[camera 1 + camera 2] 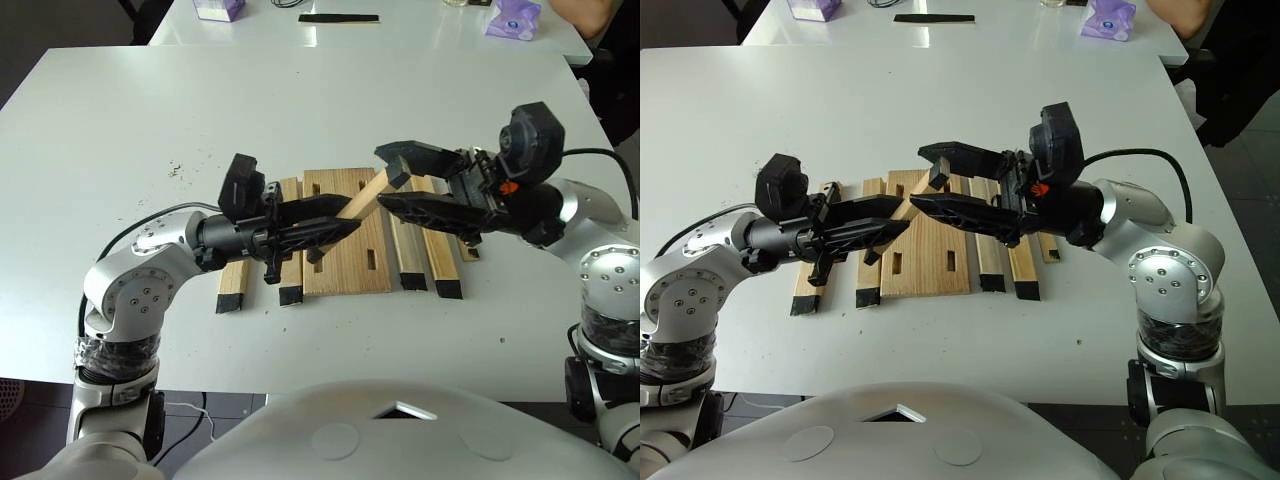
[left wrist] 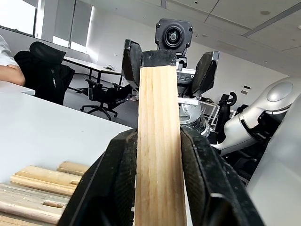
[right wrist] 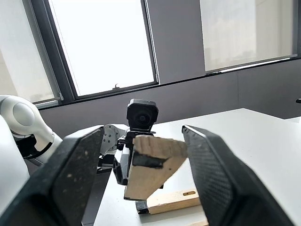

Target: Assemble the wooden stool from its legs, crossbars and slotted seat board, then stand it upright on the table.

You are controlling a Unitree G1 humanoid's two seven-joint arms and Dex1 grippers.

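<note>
White rectangular table (image 1: 120,120): carries all the stool parts.

Pale wooden slotted seat board (image 1: 345,280): flat on the table, centre.

Loose light-wood legs with black end caps (image 1: 232,285): 2 lie flat at 9 o'clock of the board, 2 more at 3 o'clock (image 1: 440,265), all parallel to its long sides. Beyond these, 1 more bar is partly visible at 3 o'clock.

Left gripper (image 1: 352,213): above the board's 9 o'clock edge, both black fingers (image 2: 120,179) clamped on 1 light-wood leg with a black cap (image 1: 365,197). The leg is lifted off the table and slants toward 2 o'clock.

Right gripper (image 1: 385,177): above the board's 1 o'clock corner, fingers spread wide. The leg's capped end sits between them with a gap on the left side only in the right wrist view.
</note>
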